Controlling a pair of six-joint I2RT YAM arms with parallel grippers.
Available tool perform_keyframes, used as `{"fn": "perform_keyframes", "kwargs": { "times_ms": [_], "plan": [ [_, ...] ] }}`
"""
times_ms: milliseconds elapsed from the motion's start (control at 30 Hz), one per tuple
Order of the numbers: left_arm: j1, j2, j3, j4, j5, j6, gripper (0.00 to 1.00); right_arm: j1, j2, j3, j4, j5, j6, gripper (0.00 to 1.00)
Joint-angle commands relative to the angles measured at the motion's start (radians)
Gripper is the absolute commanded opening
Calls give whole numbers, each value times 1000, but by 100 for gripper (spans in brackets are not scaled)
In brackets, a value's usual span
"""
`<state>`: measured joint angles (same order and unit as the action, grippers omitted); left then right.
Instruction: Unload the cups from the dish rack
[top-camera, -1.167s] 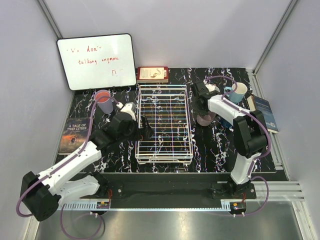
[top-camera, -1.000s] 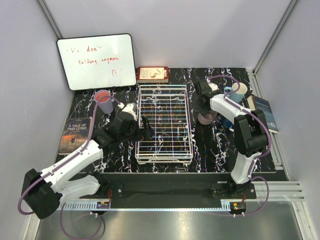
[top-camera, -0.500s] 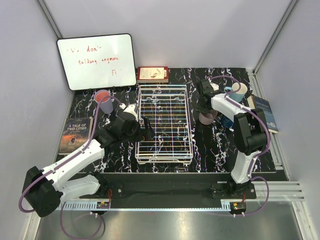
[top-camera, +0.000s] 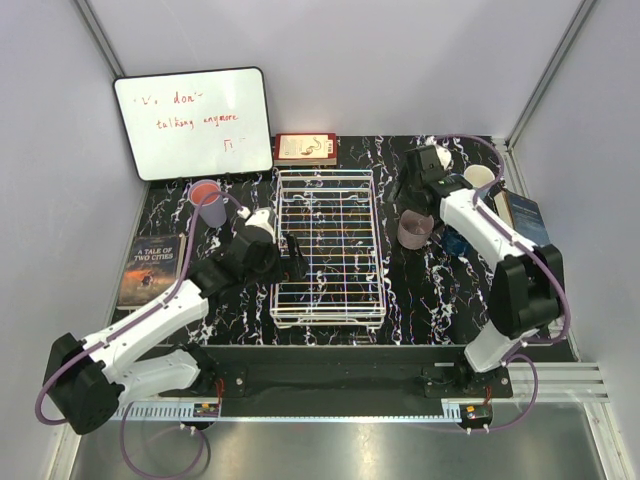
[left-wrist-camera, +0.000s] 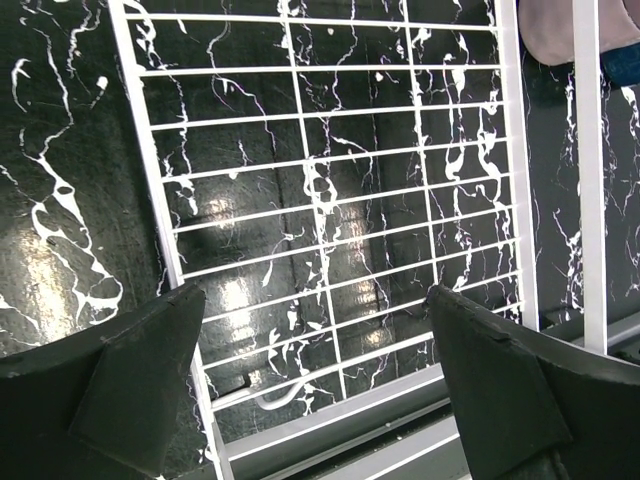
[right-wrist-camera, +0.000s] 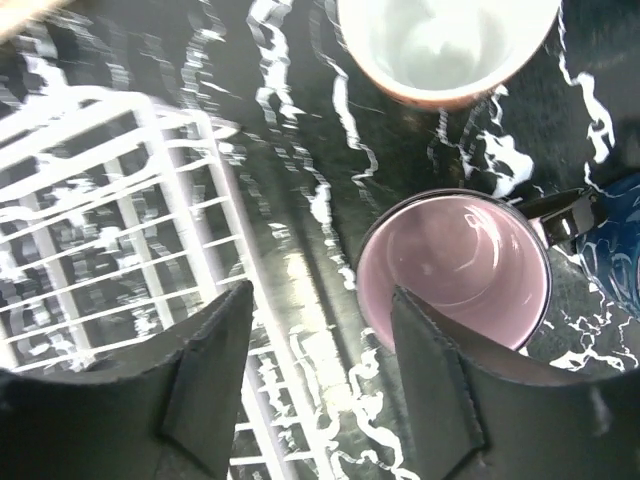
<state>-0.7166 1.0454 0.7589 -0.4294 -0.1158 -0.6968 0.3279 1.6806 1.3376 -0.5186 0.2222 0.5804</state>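
The white wire dish rack (top-camera: 328, 245) lies mid-table and holds no cup. A mauve cup (top-camera: 414, 230) stands upright on the table to its right, beside a dark blue cup (top-camera: 455, 240) and a pale cup (top-camera: 478, 178). My right gripper (top-camera: 410, 195) hovers open just behind the mauve cup. In the right wrist view the right gripper (right-wrist-camera: 320, 300) holds nothing, and the mauve cup (right-wrist-camera: 455, 265) sits by its right finger. A lavender cup (top-camera: 207, 202) stands at far left. My left gripper (top-camera: 292, 255) is open at the rack's left side; in the left wrist view the left gripper (left-wrist-camera: 315, 300) shows only rack wires (left-wrist-camera: 330, 200) below.
A whiteboard (top-camera: 193, 122) leans at the back left, with a red book (top-camera: 305, 148) behind the rack. A dark paperback (top-camera: 150, 268) lies at the left edge and a blue book (top-camera: 528, 225) at the right edge. A salmon-rimmed cup (right-wrist-camera: 440, 40) stands beyond the mauve one.
My right gripper has opened, let go of the mauve cup on the table and drawn back toward the far side. The left arm has hardly moved.
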Motion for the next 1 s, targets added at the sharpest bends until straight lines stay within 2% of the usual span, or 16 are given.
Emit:
{"fn": "perform_keyframes", "kwargs": {
  "times_ms": [0,67,100,133,233,367,567,733,967],
  "plan": [
    [-7,-36,36,-31,-77,23,99,60,-131,54,12,37,-25,69],
    [-7,-36,54,-77,-108,39,99,109,-162,45,29,51,-69,73],
    [-9,-35,62,-97,-154,55,99,124,-189,35,38,46,-88,85],
    [-10,-33,69,-118,-182,66,99,140,-203,25,45,54,-121,91],
    [-14,-41,111,-206,-295,108,99,213,-266,-52,100,123,-186,100],
    [-17,-68,157,-288,-361,140,99,295,-344,-184,192,198,-231,100],
    [-17,-122,187,-324,-415,226,99,451,-412,-279,262,354,-278,100],
    [-17,-140,246,-350,-436,290,99,514,-414,-284,264,417,-298,100],
    [-17,-125,275,-353,-415,280,99,557,-397,-261,264,436,-309,100]
  ]
}}
